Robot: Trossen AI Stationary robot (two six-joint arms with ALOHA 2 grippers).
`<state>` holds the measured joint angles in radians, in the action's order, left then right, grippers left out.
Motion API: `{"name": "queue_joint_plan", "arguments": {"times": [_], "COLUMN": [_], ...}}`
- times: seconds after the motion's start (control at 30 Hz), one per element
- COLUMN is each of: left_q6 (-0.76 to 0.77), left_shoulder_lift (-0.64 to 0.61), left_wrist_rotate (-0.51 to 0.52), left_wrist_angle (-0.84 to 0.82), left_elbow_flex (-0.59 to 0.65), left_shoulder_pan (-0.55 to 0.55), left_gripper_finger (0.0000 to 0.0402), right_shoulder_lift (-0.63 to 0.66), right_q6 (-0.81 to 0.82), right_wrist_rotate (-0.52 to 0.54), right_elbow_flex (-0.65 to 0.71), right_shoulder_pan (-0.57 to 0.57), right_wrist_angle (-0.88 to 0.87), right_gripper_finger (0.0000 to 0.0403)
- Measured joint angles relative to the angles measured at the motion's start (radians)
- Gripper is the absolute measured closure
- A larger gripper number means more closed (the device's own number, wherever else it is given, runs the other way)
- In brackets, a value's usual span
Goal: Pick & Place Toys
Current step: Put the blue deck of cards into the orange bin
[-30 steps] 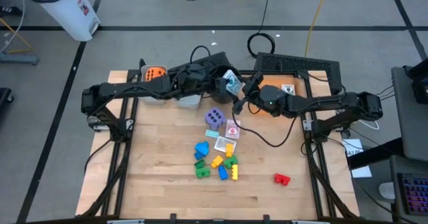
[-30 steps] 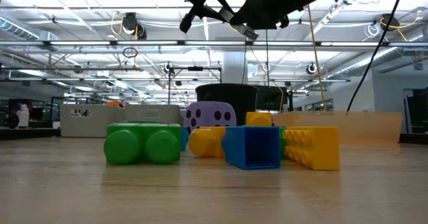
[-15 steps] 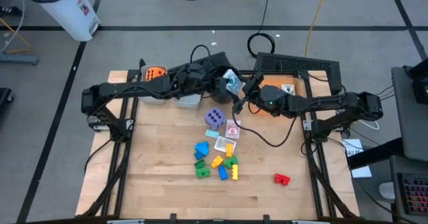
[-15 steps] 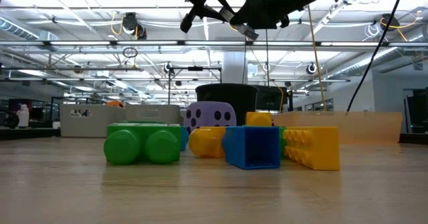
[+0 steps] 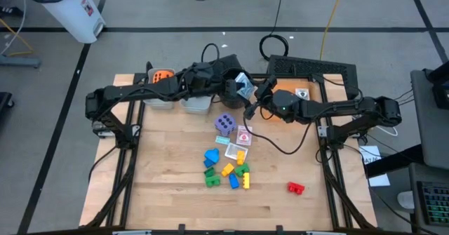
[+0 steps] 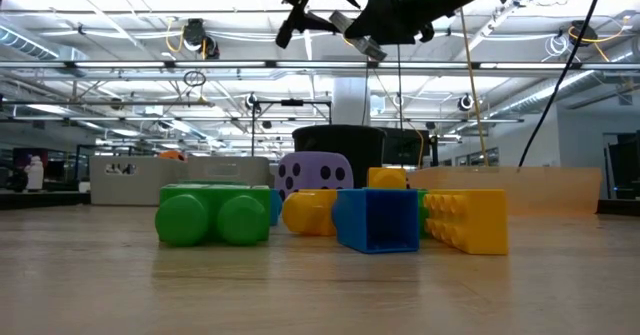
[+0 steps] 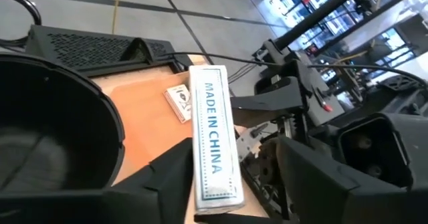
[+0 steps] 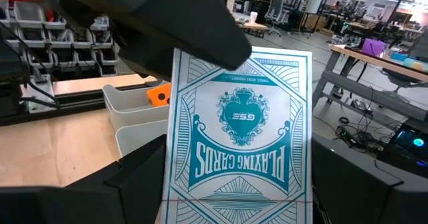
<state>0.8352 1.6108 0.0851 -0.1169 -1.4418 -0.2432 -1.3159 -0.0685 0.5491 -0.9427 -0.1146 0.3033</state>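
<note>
From above, my left gripper (image 5: 237,89) and right gripper (image 5: 254,95) meet over the table's back edge, the right holding one card box (image 5: 243,85), the left opened around it. Nearer lie the purple die (image 5: 224,123), picture cards (image 5: 243,135), a heap of coloured blocks (image 5: 228,170) and a lone red block (image 5: 295,187); the orange die (image 5: 162,76) sits in a grey bin (image 5: 158,100).

At table height, the box seems held high (image 6: 345,22), though it is hard to make out.

My left wrist shows the box (image 7: 212,140) edgewise between its opened fingers, beside the black pot (image 7: 60,137).

My right wrist shows its patterned face (image 8: 241,134) filling the view.
</note>
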Motion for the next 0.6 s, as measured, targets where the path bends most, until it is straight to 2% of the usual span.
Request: {"name": "queue_joint_plan", "arguments": {"times": [0.2,0.37,0.6], "left_q6": [-0.058,-0.092,-0.152], "left_shoulder_lift": [-0.006,-0.025,-0.07], "left_wrist_rotate": [-0.03,-0.044,-0.043], "left_wrist_angle": [0.019,0.02,0.011], "left_elbow_flex": [0.0,-0.001,-0.003], "left_shoulder_pan": [-0.015,-0.036,-0.072], "left_gripper_finger": [0.015,0.0147,0.0147], "right_shoulder_lift": [0.0,0.017,0.091], "right_q6": [0.003,0.003,-0.003], "right_wrist_rotate": [0.014,0.039,0.134], "right_elbow_flex": [0.0,0.001,0.002], "right_shoulder_pan": [0.0,-0.001,-0.003], "right_wrist_angle": [0.013,-0.001,-0.044], "right_gripper_finger": [0.0094,0.0094,0.0094]}}
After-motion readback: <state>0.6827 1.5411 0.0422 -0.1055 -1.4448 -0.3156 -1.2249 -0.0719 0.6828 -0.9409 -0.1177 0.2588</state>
